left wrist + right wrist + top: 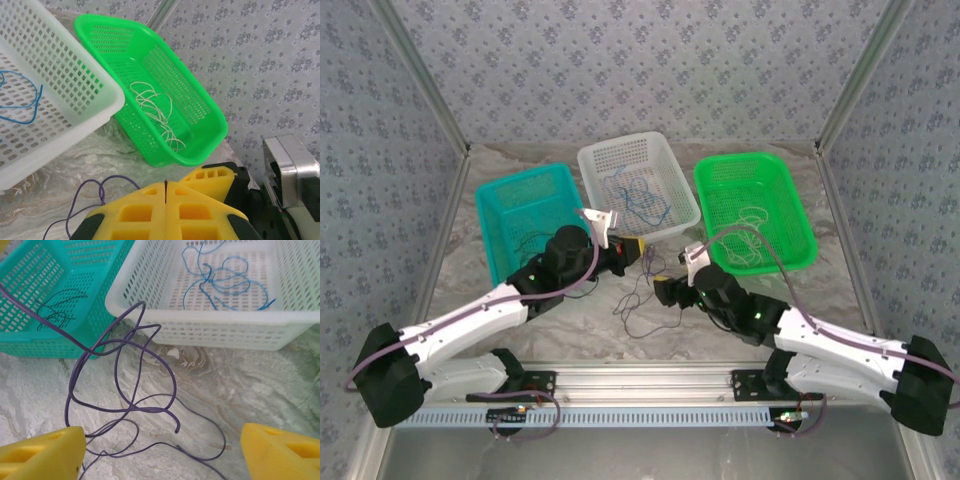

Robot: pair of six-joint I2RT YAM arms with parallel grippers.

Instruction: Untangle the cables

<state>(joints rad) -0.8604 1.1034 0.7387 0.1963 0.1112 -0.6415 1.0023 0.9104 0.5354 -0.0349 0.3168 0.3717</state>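
Note:
A tangle of thin dark purple cables lies on the marble table between my two grippers. My left gripper is shut, and a thin dark strand shows pinched in the seam of its yellow fingers; a purple loop hangs beside them. In the right wrist view the purple cables curl in raised loops, one strand rising to the upper left. My right gripper stands open over them, well above the table, a fingertip on each side and nothing held.
Three baskets stand at the back. The teal basket holds black cables, the white basket holds blue cables, and the green basket holds white cables. The arms' bases sit along the near edge.

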